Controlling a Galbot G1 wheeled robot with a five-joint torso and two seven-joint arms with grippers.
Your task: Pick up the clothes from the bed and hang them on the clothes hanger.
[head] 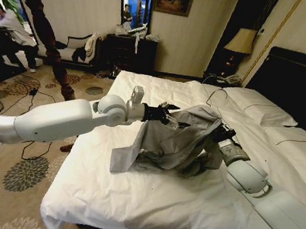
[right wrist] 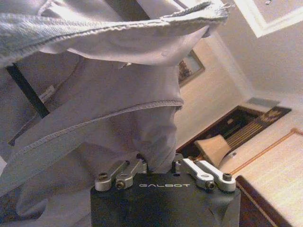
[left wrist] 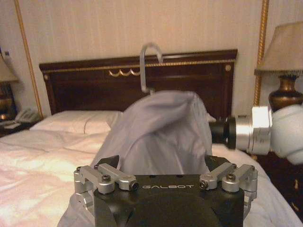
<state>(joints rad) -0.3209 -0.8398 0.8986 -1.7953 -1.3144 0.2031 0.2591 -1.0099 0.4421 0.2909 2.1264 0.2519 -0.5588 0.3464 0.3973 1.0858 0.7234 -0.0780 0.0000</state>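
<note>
While I watch through the head camera, the clothes (head: 174, 143) hang in a creased light-grey bundle above the middle of the bed (head: 146, 200), held up by my right arm, with one loose flap trailing down to the white duvet on the left. My left tool (head: 167, 116) reaches in from the left and meets the upper edge of the cloth; my right tool (head: 214, 136) comes up from the right and is in plain sight at the cloth's right edge, its fingers closed on a fold. A black headboard (head: 301, 85) runs along the far right side, with white pillows (head: 260, 110) below it. From the left wrist camera, the left tool (left wrist: 165, 171) sits just under the grey clothes (left wrist: 158, 132), its linkages spread wide to either side, so it is open and does not grip the cloth. Above the cloth the silver hook of the clothes hanger (left wrist: 147, 66) stands upright against the headboard (left wrist: 137, 78), and the right arm's silver wrist (left wrist: 251, 135) touches the cloth from the side. From the right wrist camera, the right tool (right wrist: 158, 166) has its fingers drawn close together, pinching a fold of the clothes (right wrist: 118, 109); a thin black bar of the clothes hanger (right wrist: 28, 92) shows under the cloth.
</note>
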